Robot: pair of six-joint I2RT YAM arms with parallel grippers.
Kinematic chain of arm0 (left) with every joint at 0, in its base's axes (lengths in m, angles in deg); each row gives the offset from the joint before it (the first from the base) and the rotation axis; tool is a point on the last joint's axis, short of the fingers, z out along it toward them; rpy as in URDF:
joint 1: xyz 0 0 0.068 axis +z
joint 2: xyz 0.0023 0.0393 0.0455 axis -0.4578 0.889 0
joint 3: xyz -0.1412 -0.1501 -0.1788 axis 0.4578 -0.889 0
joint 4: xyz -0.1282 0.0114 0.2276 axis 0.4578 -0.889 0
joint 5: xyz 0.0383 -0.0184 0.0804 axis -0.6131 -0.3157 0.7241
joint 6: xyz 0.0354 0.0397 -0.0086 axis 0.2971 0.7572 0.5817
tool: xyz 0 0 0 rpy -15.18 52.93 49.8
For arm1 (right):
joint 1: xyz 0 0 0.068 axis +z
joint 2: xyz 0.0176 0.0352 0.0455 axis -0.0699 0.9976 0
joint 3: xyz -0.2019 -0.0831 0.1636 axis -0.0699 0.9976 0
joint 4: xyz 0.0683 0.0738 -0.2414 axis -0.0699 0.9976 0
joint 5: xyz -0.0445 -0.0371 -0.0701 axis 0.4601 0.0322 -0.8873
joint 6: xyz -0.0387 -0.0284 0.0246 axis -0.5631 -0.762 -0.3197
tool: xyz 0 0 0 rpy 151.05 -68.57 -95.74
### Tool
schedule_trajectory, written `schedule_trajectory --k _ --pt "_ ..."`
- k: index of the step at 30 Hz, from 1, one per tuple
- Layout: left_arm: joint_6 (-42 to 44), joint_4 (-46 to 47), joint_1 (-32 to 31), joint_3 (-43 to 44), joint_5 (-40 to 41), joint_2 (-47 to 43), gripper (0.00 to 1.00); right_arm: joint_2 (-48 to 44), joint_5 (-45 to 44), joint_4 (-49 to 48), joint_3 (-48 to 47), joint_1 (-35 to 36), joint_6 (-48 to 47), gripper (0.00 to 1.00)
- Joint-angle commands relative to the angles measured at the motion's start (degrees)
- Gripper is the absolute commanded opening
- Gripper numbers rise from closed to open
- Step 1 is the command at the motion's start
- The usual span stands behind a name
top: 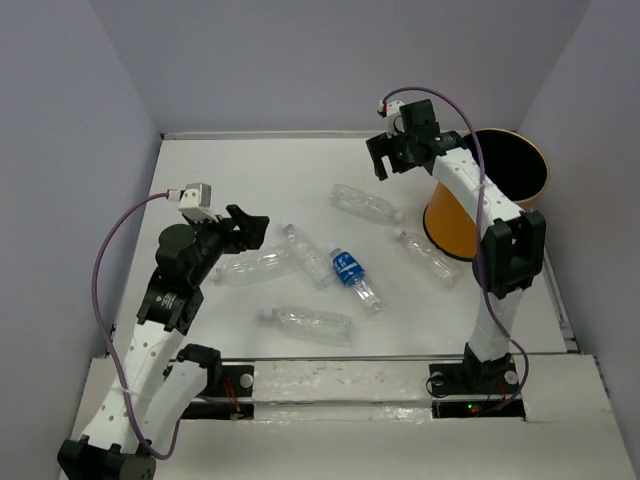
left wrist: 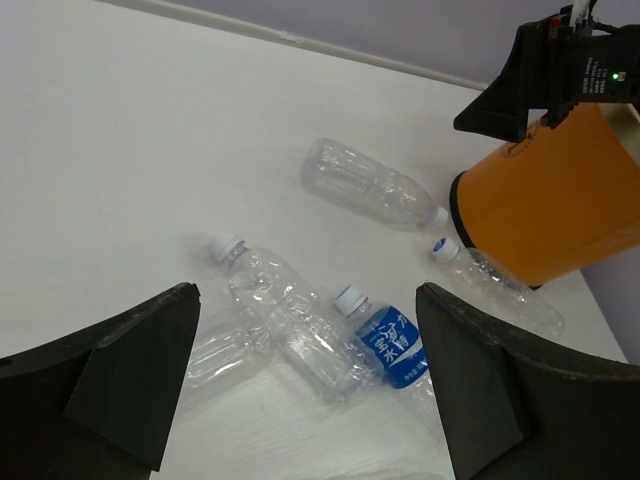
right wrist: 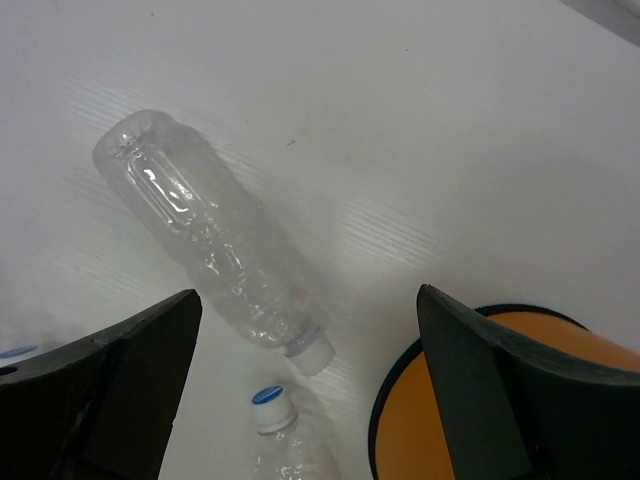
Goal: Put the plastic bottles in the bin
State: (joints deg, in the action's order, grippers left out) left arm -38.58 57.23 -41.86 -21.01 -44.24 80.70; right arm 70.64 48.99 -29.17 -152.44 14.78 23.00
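Several clear plastic bottles lie on the white table. One (top: 366, 204) lies at the back near the orange bin (top: 470, 210). Another (top: 428, 256) lies by the bin's base. A blue-labelled one (top: 354, 276) is in the middle, beside a clear one (top: 308, 254). One (top: 250, 267) lies to the left and one (top: 305, 322) at the front. My left gripper (top: 243, 229) is open and empty, above the left bottles. My right gripper (top: 393, 158) is open and empty, high above the back bottle (right wrist: 215, 240) and left of the bin (right wrist: 500, 400).
The bin (left wrist: 545, 205) stands at the table's right edge, its black inside showing. Grey walls close the table at the back and both sides. The right arm's base (top: 478, 378) is at the front right.
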Motion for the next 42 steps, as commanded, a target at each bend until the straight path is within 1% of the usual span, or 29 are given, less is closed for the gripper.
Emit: schedule_trajectory --k 1,4,7,8,11,12,18,21,24,26,29,30,31,32,33,34,36,38,39,40,41,42 --pt "-2.19 -1.68 0.20 0.87 6.29 1.64 0.99 7.15 0.98 4.54 -9.24 0.11 -7.25 0.94" --pt "-4.74 -6.06 0.20 2.53 10.33 3.66 0.99 12.34 7.21 9.19 -14.87 0.63 -9.54 0.94" --pt "-6.50 -9.32 0.20 4.03 11.13 6.12 0.99 13.77 12.85 9.56 -14.10 1.16 -12.26 0.93" --pt "-7.03 -11.16 0.20 4.47 13.05 6.56 0.99 14.12 14.08 9.65 -13.57 1.77 -13.05 0.93" --pt "-9.13 -14.24 0.20 4.74 12.28 8.49 0.99 15.35 20.22 10.35 -13.04 2.40 -16.04 0.94" --pt "-9.75 -15.30 0.20 4.91 12.10 8.50 0.99 15.35 20.94 10.27 -13.22 2.40 -16.40 0.94" --pt "-15.11 -23.90 0.20 5.09 12.01 8.50 0.99 20.36 20.68 10.27 -16.03 2.40 -17.80 0.97" --pt "-18.80 -26.29 0.20 3.95 8.33 6.66 0.99 23.52 18.14 10.18 -18.22 2.40 -18.33 0.97" --pt "-21.09 -28.05 0.20 1.93 9.63 5.69 0.99 26.86 17.69 10.09 -21.30 2.92 -18.69 0.98" --pt "-21.88 -28.40 0.20 0.18 9.99 5.95 0.99 28.19 17.52 9.66 -22.62 2.92 -18.95 0.96" --pt "-23.37 -25.96 0.20 -2.72 10.60 7.43 0.99 28.36 17.07 4.22 -22.36 3.45 -17.46 0.88" --pt "-23.73 -25.07 0.20 -3.51 10.95 7.79 0.99 28.01 16.99 2.90 -22.36 3.45 -16.76 0.81" --pt "-24.51 -24.37 0.20 -4.22 11.13 8.23 0.99 27.66 16.90 1.58 -22.36 3.97 -16.15 0.64" --pt "-25.04 -23.40 0.20 -4.66 12.79 8.58 0.99 27.22 16.90 0.44 -22.27 3.98 -15.44 0.56" --pt "-25.83 -21.92 0.28 -5.36 14.46 9.28 0.99 26.00 17.42 -1.40 -22.18 3.98 -14.30 0.45" --pt "-27.41 -20.86 0.20 -5.72 14.99 9.46 0.99 25.21 17.43 -2.55 -22.18 4.50 -13.60 0.41" --pt "-29.26 -17.17 0.20 -7.12 16.05 9.64 0.99 23.45 17.60 -5.63 -22.18 4.50 -11.75 0.40" --pt "-31.28 -14.53 0.20 -8.35 17.19 9.73 0.99 19.59 18.39 -7.74 -22.18 4.50 -8.16 0.39" --pt "-31.98 -12.52 0.20 -8.79 17.89 9.90 0.99 17.66 18.66 -11.40 -21.40 4.50 -6.75 0.39" --pt "-32.51 -11.45 0.20 -9.14 17.90 10.16 0.99 13.11 18.92 -13.79 -20.26 4.50 -3.78 0.39" --pt "-32.87 -10.40 0.20 -9.93 17.99 10.43 0.99 10.55 18.92 -15.90 -17.64 4.50 -2.35 0.39" --pt "-33.74 -8.65 0.20 -10.37 18.16 11.04 0.99 7.91 17.36 -20.27 -16.05 4.50 0.18 0.37"
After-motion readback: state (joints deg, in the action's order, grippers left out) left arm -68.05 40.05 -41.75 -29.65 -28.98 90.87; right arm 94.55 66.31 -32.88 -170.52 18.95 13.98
